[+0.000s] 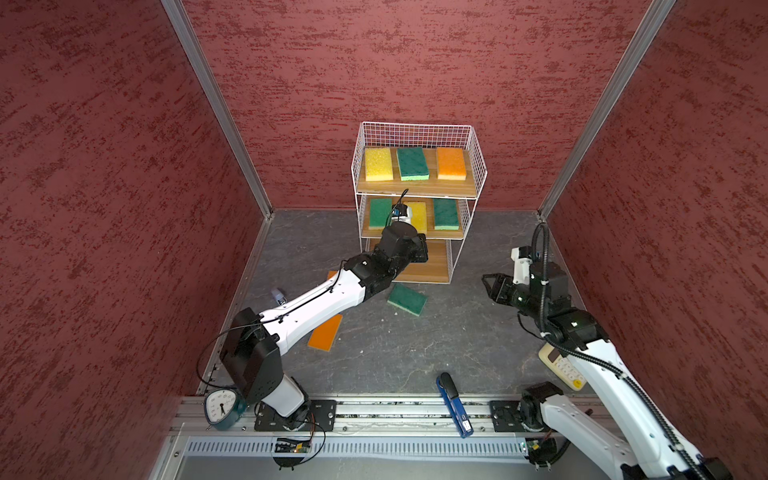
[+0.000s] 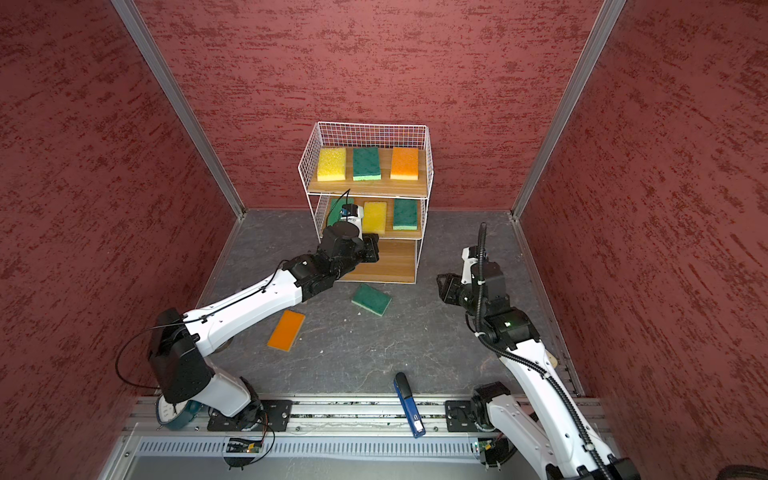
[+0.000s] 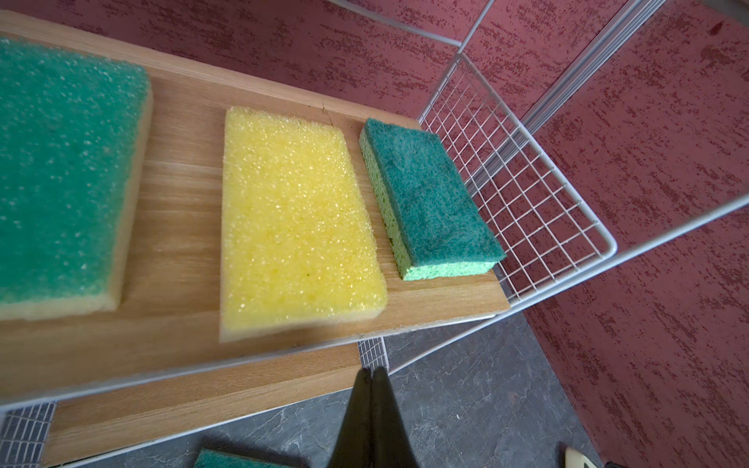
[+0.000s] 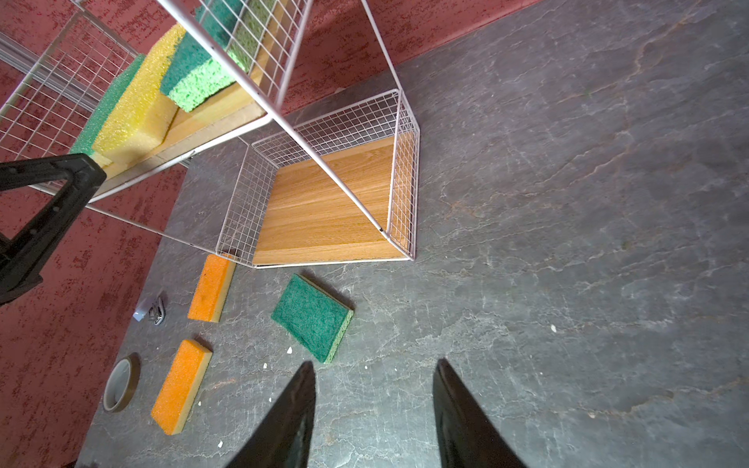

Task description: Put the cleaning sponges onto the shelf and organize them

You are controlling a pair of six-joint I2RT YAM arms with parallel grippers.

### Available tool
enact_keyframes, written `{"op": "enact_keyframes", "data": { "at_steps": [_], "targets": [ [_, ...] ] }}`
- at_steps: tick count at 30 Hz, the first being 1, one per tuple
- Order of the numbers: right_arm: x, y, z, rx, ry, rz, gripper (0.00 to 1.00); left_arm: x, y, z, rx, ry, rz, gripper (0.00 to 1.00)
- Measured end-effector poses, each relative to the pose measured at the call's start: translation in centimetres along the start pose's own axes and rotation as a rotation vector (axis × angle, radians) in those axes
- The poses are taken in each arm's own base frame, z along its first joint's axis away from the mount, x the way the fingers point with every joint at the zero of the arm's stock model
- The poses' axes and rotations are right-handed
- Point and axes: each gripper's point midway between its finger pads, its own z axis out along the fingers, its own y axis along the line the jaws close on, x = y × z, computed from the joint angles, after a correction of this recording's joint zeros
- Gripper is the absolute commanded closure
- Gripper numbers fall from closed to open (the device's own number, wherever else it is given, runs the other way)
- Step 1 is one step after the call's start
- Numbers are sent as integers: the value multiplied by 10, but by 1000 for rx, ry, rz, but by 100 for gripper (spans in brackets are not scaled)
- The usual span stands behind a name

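Though empty, left gripper [image 3: 372, 370] (pinched tight)

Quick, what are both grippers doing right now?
Left gripper: shut, holding nothing.
Right gripper: open, empty.

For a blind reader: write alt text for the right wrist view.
Three sponges lie on the floor before the shelf, its bottom board bare: a green sponge, an orange sponge at the shelf's corner, another orange sponge by a tape roll. The right gripper hangs open.
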Motion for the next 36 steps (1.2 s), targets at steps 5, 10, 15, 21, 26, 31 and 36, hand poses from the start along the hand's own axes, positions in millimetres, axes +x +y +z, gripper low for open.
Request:
{"op": "enact_keyframes", "data": {
  "at_steps": [5, 10, 15, 21, 26, 31, 36],
  "targets": [
    [2, -1, 5, 5, 16, 2, 52, 4, 8, 10, -28, 7, 1, 100],
    [3, -1, 7, 2, 24, 3, 52, 2, 12, 12, -33, -3, -4, 100],
    [3, -1, 7, 1, 22, 2, 52, -3, 11, 13, -29, -18, -9, 100],
    [6, -2, 10, -2, 31, 3, 52, -1, 15, 17, -37, -16, -14, 100],
    [6, -2, 11, -1, 31, 2, 52, -1, 17, 19, -41, -16, -22, 100],
    [7, -3, 12, -1, 33, 0, 52, -4, 14, 22, -38, -22, -24, 100],
    [10, -4, 14, 2, 40, 1, 52, -5, 13, 27, -39, -24, -28, 100]
  ]
}}
